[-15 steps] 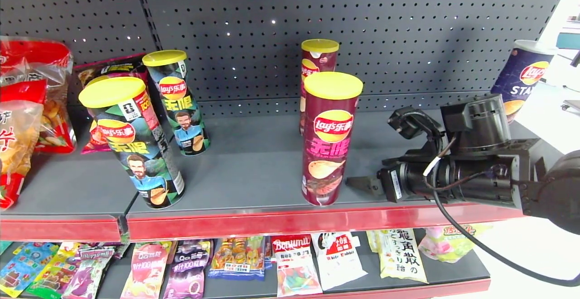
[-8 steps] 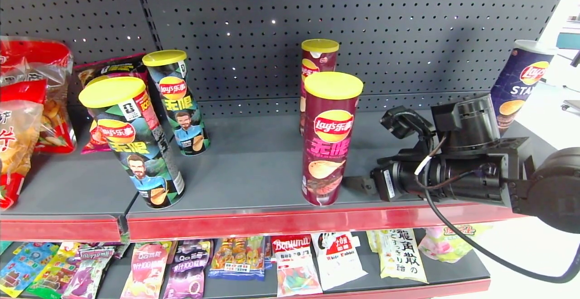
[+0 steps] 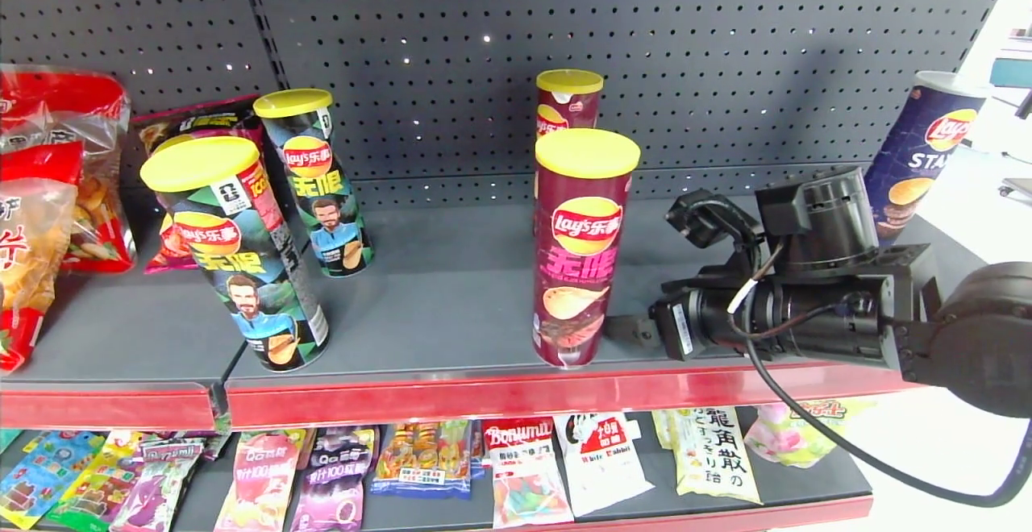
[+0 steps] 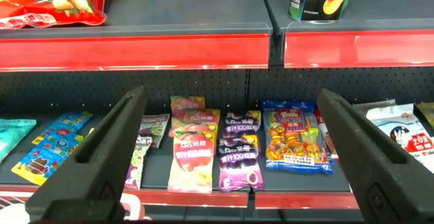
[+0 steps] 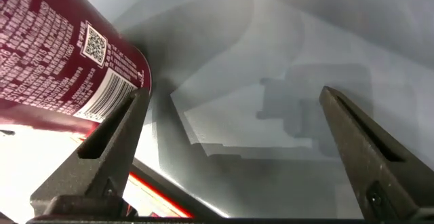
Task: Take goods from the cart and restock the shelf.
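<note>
From the head view, the maroon can stands upright at the front edge of the shelf. A second maroon can is at its twelve o'clock, two green cans are off at nine, and a blue can is far out at two. The right gripper lies low at the can's four o'clock, close by its base. The left wrist view shows the left gripper spread wide with nothing in it, facing sweet packets on a lower shelf. In the right wrist view the right gripper is wide open and empty. The maroon can sits outside one finger, close enough that I cannot tell if they touch. My guess is that this can is still being pushed left. What is left is pushing it further left, drawing the arm clear and fetching more goods.
</note>
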Motion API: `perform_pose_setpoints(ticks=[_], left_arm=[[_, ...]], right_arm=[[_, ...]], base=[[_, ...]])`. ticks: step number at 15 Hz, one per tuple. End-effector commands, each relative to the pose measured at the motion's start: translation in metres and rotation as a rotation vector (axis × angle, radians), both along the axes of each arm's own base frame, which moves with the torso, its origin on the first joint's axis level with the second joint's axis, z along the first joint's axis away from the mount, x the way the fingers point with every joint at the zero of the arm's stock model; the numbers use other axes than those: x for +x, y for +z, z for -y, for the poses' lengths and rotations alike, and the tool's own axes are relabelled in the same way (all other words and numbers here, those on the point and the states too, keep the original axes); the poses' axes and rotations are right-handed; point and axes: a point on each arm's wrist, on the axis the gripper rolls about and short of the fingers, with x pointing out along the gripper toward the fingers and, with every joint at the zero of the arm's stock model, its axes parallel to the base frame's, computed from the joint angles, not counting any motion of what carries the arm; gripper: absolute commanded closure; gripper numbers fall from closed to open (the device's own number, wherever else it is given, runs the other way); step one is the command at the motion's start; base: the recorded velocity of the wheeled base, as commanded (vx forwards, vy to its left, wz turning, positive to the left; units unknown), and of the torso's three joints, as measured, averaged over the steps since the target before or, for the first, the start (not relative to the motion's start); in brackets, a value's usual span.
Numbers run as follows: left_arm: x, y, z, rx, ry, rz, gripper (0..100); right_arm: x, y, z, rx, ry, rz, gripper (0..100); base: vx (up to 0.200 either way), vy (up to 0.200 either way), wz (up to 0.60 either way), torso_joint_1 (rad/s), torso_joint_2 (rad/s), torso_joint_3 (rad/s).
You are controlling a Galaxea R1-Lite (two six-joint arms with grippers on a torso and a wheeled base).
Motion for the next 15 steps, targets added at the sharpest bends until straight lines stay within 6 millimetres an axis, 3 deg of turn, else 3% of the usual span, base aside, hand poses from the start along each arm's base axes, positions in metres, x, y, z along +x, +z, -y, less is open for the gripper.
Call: perform_pose_setpoints(ticks=[1, 15], left_arm=[[-0.0001, 0.0000, 0.0000, 0.000, 0.000, 0.001, 0], [0.0001, -0.0004, 0.0000, 0.000, 0.000, -0.001, 0]], right_arm=[[-0.0008, 0.0005, -0.0015, 0.001, 0.007, 0.002, 0], [0.0018, -0.0004, -0.0083, 0.001, 0.022, 0.002, 0]], base=[[0.000, 0.000, 0.00, 0.000, 0.00, 0.000], [0.000, 0.000, 0.00, 0.000, 0.00, 0.000]])
